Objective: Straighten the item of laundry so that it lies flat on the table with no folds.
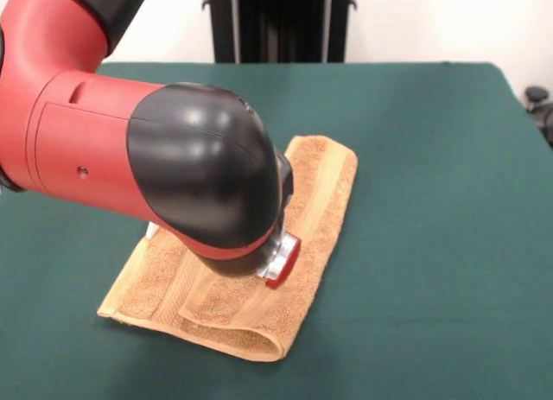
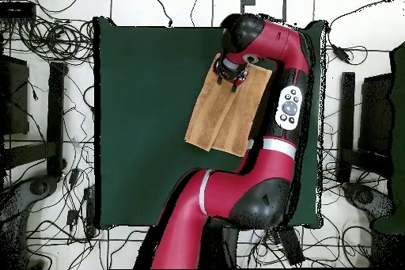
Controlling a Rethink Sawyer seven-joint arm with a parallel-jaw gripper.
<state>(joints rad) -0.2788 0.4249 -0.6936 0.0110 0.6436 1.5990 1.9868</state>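
The item of laundry (image 1: 324,201), an orange-tan terry towel, lies folded over on the green table (image 1: 432,158). A rolled fold runs along its near right edge, and a lower layer sticks out at the left. From above, the towel (image 2: 221,116) is a slanted oblong with a lengthwise line down it. My gripper (image 2: 234,78) is down at the towel's far end, right on or just over the cloth. In the front view the arm's black wrist housing (image 1: 207,171) hides the gripper and the towel's middle.
In the overhead view, my red arm (image 2: 269,148) stretches along the right side of the table (image 2: 142,108). Cables and black stands (image 2: 55,100) surround the table on the floor. Green cloth lies open to the towel's left in that view.
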